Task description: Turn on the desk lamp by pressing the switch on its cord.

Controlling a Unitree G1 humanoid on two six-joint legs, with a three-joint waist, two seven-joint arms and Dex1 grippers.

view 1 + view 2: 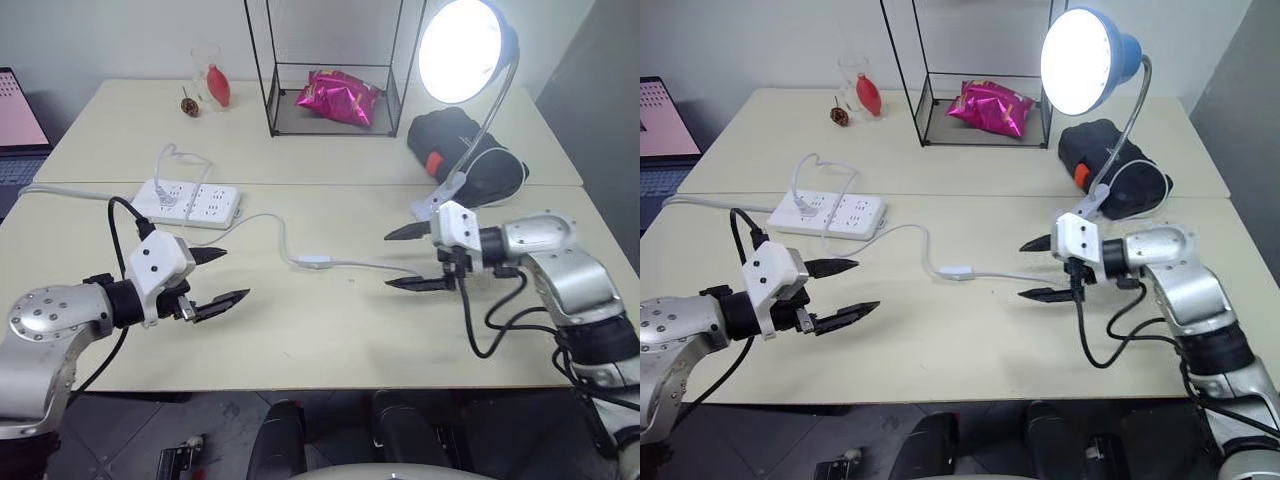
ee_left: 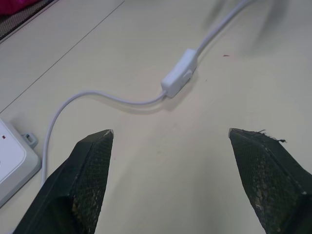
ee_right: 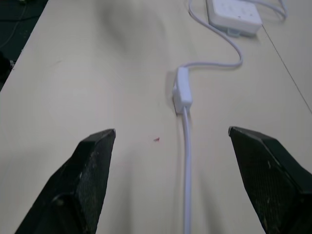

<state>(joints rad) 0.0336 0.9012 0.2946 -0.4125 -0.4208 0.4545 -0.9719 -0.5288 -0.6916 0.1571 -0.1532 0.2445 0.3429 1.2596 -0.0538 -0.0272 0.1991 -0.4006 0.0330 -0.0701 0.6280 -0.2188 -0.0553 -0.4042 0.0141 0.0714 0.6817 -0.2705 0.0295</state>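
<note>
The blue desk lamp [image 1: 470, 45] stands clipped at the right side of the table, its bulb glowing bright white. Its thin white cord [image 1: 262, 222] curves across the table from the power strip to the lamp. The small white switch [image 1: 314, 261] lies flat on the table midway between my two grippers; it also shows as the switch [image 2: 179, 74] and the switch [image 3: 183, 90] in the wrist views. My left gripper [image 1: 222, 277] is open, to the left of the switch and above the table. My right gripper [image 1: 412, 258] is open, to the right of the switch, holding nothing.
A white power strip [image 1: 186, 202] lies at the left. A black wire frame [image 1: 330, 70] with a pink bag [image 1: 338, 97] stands at the back, a black pouch [image 1: 462, 150] beside the lamp, a glass with a red thing [image 1: 212, 80] at back left. A laptop [image 1: 18, 125] sits far left.
</note>
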